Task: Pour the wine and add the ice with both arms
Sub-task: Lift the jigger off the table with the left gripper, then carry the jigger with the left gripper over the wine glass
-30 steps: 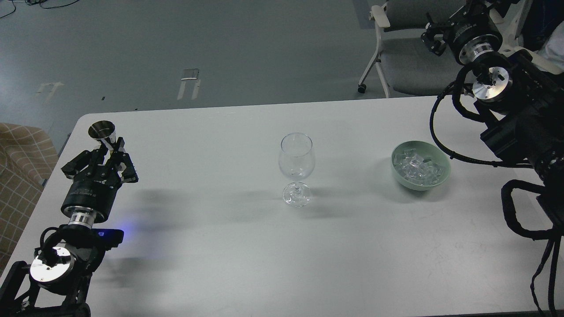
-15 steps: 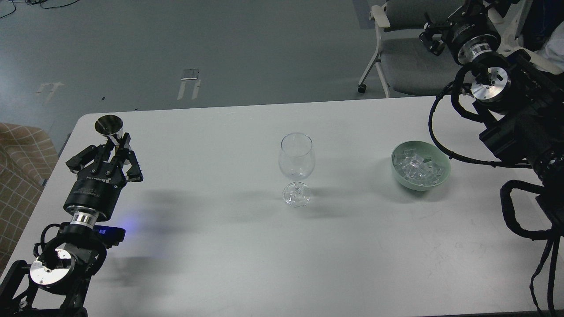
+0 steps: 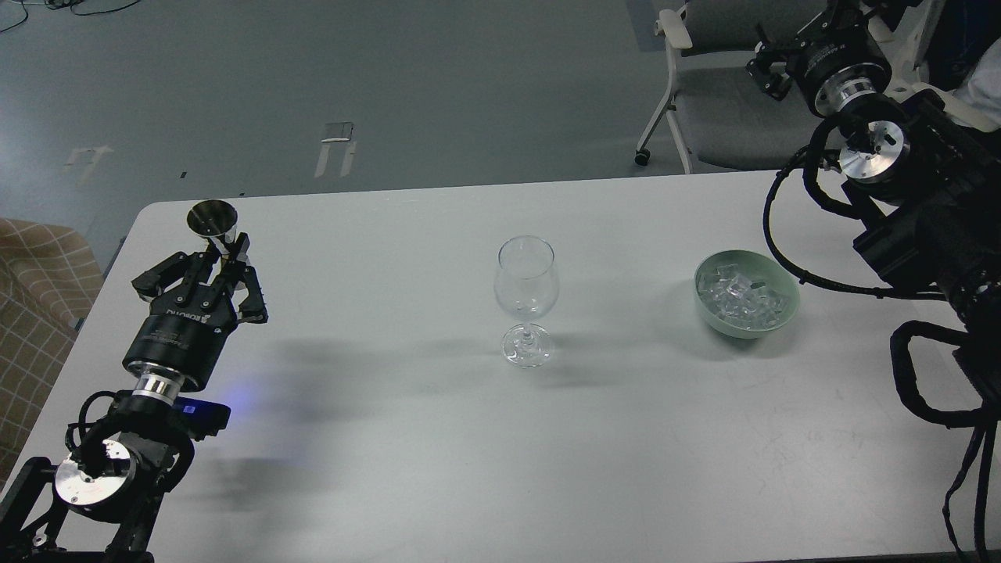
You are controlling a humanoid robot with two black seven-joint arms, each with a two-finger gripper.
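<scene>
My left gripper [image 3: 225, 252] is shut on the stem of a small steel cone-shaped jigger [image 3: 213, 218] and holds it upright above the table's far left. No wine shows in the jigger or anywhere else. An empty clear wine glass [image 3: 527, 293] stands upright at the table's middle, well right of the jigger. A pale green bowl [image 3: 784, 313] full of clear ice cubes [image 3: 739, 293] sits right of the glass. My right gripper [image 3: 770, 62] hangs high at the far right, beyond the table edge. Its fingers are dark and cannot be told apart.
The white table [image 3: 438, 438] ends at a far edge behind the glass. A grey wheeled chair [image 3: 704, 102] stands beyond it, under my right gripper. A checked brown seat [image 3: 35, 289] is at the left. My right arm's cables [image 3: 790, 250] loop close to the bowl.
My left gripper has moved up and to the right with the jigger, towards the glass. My right gripper has shifted only slightly. Glass and bowl have not moved.
</scene>
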